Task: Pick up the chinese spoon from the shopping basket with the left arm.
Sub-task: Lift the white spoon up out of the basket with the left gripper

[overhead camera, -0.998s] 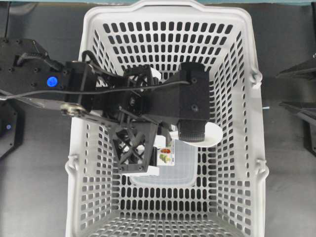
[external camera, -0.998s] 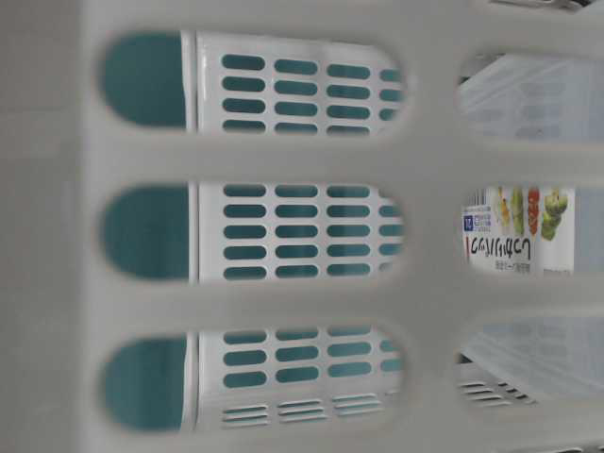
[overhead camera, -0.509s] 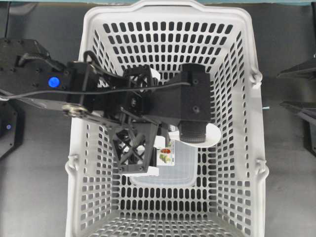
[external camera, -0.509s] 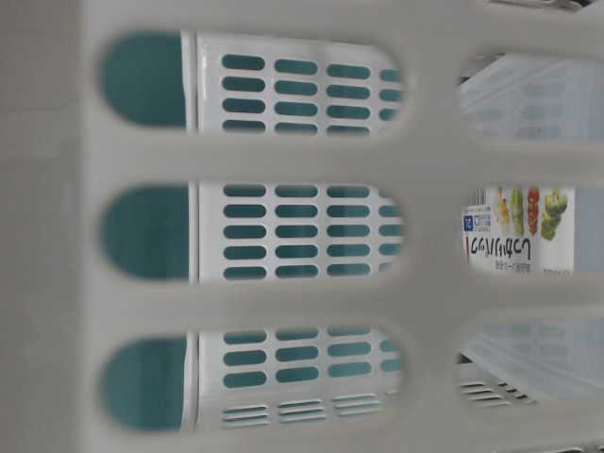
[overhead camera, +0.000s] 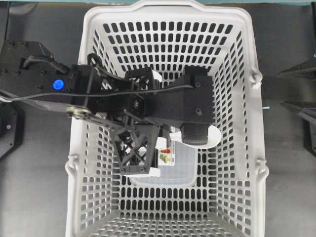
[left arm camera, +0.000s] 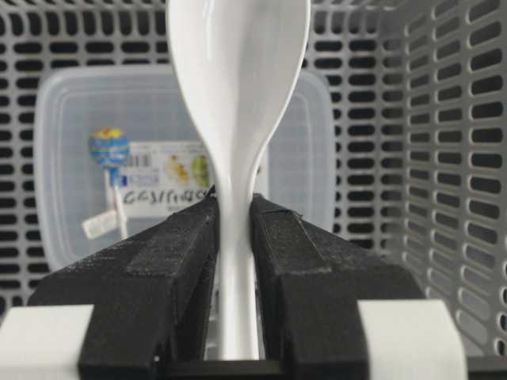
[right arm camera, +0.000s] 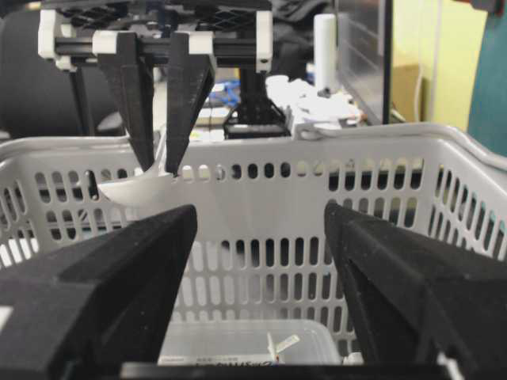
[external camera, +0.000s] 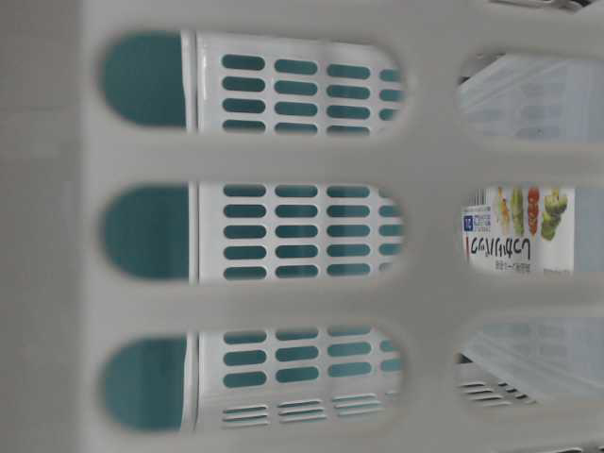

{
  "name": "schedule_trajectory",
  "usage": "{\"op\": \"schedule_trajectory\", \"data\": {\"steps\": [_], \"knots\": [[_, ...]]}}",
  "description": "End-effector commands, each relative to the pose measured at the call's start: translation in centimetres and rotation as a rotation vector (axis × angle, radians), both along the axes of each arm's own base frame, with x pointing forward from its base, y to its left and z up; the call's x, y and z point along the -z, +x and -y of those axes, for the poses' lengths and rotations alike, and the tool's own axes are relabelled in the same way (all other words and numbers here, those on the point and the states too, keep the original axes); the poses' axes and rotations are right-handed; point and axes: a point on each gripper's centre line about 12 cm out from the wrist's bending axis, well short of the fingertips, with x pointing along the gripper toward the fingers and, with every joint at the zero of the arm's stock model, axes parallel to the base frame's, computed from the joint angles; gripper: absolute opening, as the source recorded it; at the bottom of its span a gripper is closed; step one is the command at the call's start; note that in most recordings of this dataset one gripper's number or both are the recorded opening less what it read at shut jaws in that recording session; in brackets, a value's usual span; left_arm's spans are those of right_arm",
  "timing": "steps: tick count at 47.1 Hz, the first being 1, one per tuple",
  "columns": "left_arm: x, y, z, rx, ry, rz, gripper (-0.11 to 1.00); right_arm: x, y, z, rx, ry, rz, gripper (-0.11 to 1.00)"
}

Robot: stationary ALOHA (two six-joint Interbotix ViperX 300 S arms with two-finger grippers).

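Overhead, the left arm (overhead camera: pixel 148 103) hides most of the chinese spoon (overhead camera: pixel 215 137).

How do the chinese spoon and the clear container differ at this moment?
The chinese spoon is opaque glossy white; the clear container is see-through and carries a colourful label. The spoon is clamped by its handle in the left gripper, raised near the rim of the shopping basket; the container lies flat on the basket floor, untouched. The spoon is slim, the container broad and rectangular.

Robotics lab, black tabletop (overhead camera: pixel 39 197), cluttered workbench (right arm camera: pixel 317 103) behind; monitor (right arm camera: pixel 360 55)
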Motion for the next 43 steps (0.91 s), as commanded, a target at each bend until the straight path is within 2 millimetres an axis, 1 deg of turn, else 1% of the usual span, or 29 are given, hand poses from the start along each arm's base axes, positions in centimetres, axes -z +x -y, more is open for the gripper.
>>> {"op": "schedule_trajectory", "data": {"steps": [1, 43], "knots": [[-1.26, -0.40, 0.04, 0.004, -0.001, 0.034, 0.12, -0.36, 0.09, 0.04, 0.002, 0.003, 0.014, 0.64], [-0.76, -0.16, 0.08, 0.003, 0.000, 0.023, 0.12, -0.34, 0.04, 0.04, 0.002, 0.003, 0.011, 0.64]]}}
